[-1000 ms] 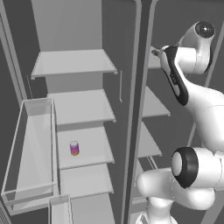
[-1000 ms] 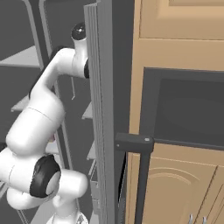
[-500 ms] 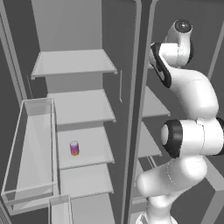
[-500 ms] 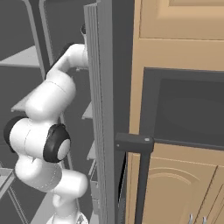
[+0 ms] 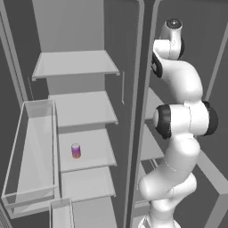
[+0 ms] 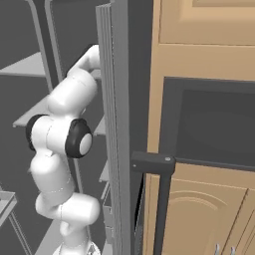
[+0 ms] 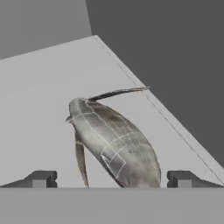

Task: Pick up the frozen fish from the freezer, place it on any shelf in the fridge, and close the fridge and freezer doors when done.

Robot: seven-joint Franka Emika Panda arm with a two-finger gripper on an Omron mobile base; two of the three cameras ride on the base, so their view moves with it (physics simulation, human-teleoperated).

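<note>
- Approaching the frozen fish [image 7: 114, 142] is the step in hand, judged from the hand view: the fish lies on a pale freezer shelf [image 7: 39, 87], directly ahead of the pincer [image 7: 111, 178] and between its two fingertips [image 7: 40, 178].
- Pincer state: released, jaws spread wide, one tip on each side of the fish; nothing is held. Whether either tip touches the fish cannot be told.
- Fish attitude: resting on its side, blunt head end pointing away from the pincer and toward the shelf's far edge, body angled across the gap between the tips.
- Arm position: the white arm [image 5: 182, 120] reaches up into the freezer [image 5: 187, 53], the narrower compartment right of the centre divider; the fridge [image 5: 78, 111] stands open to the divider's left with a purple-and-orange can [image 5: 75, 150] on one of its middle shelves.
- Risk 1: closing across the angled body may pivot the fish out sideways, because the flat, tapered shape offers uneven contact.
- Risk 2: a frozen, smooth surface probably grips poorly; a shallow hold could let the fish slip during transfer to the fridge.
- Risk 3: pushing forward before closing could slide the fish toward the shelf edge beside the dark freezer wall [image 7: 175, 52].
- Risk 4: in the right base view the open door [image 6: 117, 124] stands close beside the arm; a wide withdrawal swing may strike it.
</note>
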